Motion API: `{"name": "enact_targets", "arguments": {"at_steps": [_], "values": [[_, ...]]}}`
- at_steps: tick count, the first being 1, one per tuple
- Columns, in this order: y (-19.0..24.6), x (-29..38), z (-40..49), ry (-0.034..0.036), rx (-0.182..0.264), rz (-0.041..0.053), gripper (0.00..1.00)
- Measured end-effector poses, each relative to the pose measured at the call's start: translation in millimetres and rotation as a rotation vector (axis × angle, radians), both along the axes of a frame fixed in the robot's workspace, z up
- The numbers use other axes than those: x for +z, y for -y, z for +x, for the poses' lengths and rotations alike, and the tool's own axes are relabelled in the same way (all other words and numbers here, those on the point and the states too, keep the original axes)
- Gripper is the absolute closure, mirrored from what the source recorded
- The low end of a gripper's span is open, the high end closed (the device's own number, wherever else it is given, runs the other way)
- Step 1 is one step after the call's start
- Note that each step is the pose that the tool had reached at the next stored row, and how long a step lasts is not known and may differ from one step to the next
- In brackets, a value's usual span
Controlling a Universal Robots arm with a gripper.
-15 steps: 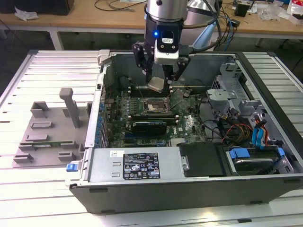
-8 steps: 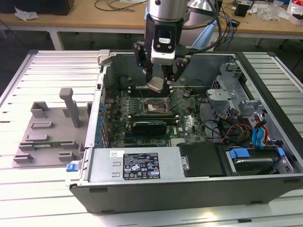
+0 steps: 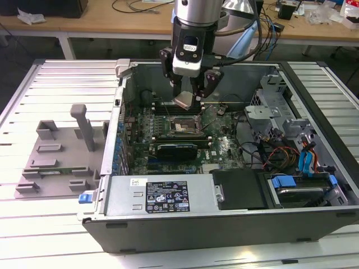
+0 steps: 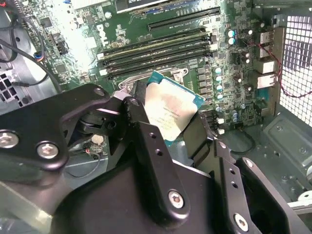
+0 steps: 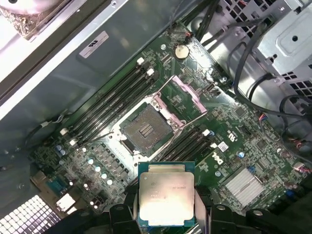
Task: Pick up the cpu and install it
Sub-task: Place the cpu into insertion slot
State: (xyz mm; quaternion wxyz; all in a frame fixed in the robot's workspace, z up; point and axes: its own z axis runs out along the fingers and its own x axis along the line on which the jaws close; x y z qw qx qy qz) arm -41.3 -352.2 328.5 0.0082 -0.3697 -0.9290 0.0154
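Observation:
The cpu [image 5: 166, 196], a flat silvery square with a thin green rim, is held between my gripper's black fingers [image 4: 146, 124]. In the second wrist view the cpu [image 4: 171, 112] sits tilted between the fingers above the motherboard. In the exterior view my gripper [image 3: 189, 98] hangs inside the open computer case with the cpu [image 3: 184, 101] at its tip, a short way above the open dark square socket [image 3: 183, 126]. The socket [image 5: 145, 130] has its metal frame flipped open and lies just beyond the held cpu.
The open computer case [image 3: 224, 213] lies on a slatted metal table. Memory slots [image 5: 108, 100] flank the socket. A black expansion card [image 3: 176, 149], cables [image 3: 275, 154] and drive bays [image 3: 305, 185] crowd the inside. A grey fixture [image 3: 59, 151] stands at the exterior view's left.

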Motion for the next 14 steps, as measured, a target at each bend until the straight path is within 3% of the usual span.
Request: {"name": "enact_targets", "arguments": {"at_steps": [14], "values": [[0.0, -0.4, 0.0, 0.0000, -0.146, 0.0000, 0.45]]}}
